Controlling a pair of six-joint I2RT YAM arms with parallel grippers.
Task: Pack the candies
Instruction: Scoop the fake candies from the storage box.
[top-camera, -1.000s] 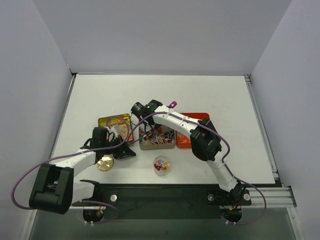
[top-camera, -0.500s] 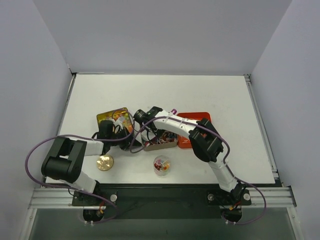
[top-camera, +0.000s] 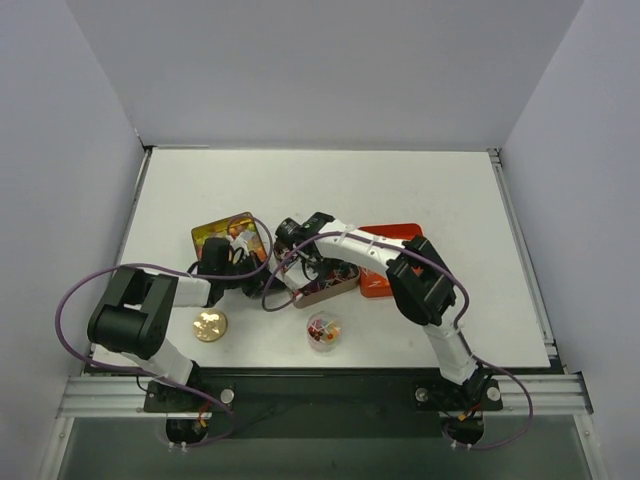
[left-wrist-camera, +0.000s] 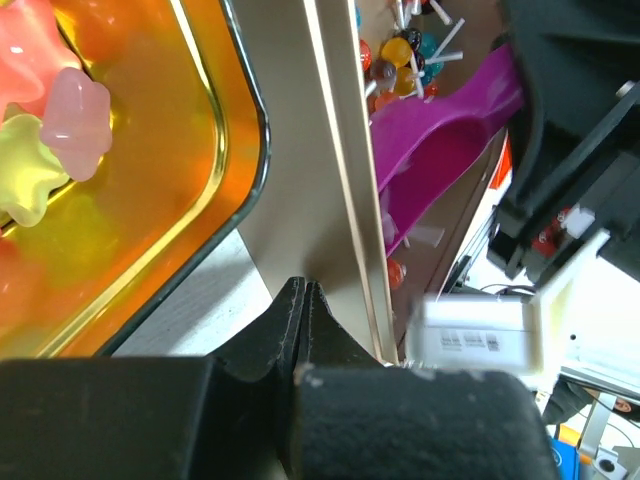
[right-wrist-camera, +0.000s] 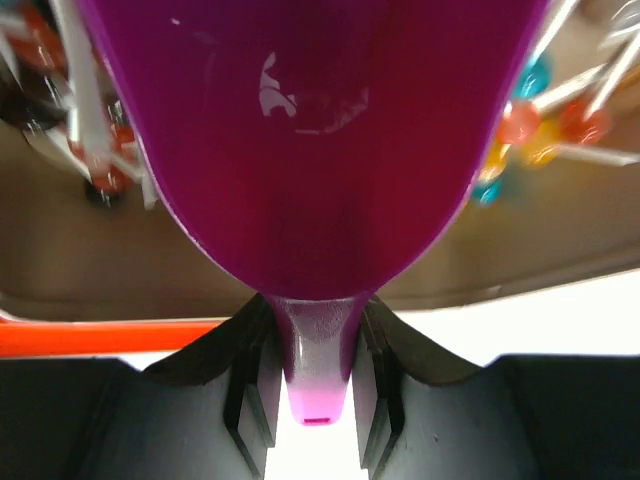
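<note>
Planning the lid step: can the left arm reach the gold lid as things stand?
Likely yes: the gold lid lies uncovered beside it, nothing on top, but the left pincer is shut.

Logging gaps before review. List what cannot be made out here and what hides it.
- Top view: the right arm covers much of the red tray; what lies beneath is hidden.
- Top view: candies in the small clear tub are too small to count.
- Right wrist view: the purple scoop fills the frame, hiding most of the brown tray beneath.
- Left wrist view: the gold tin is cut off by the top and left edges.
</note>
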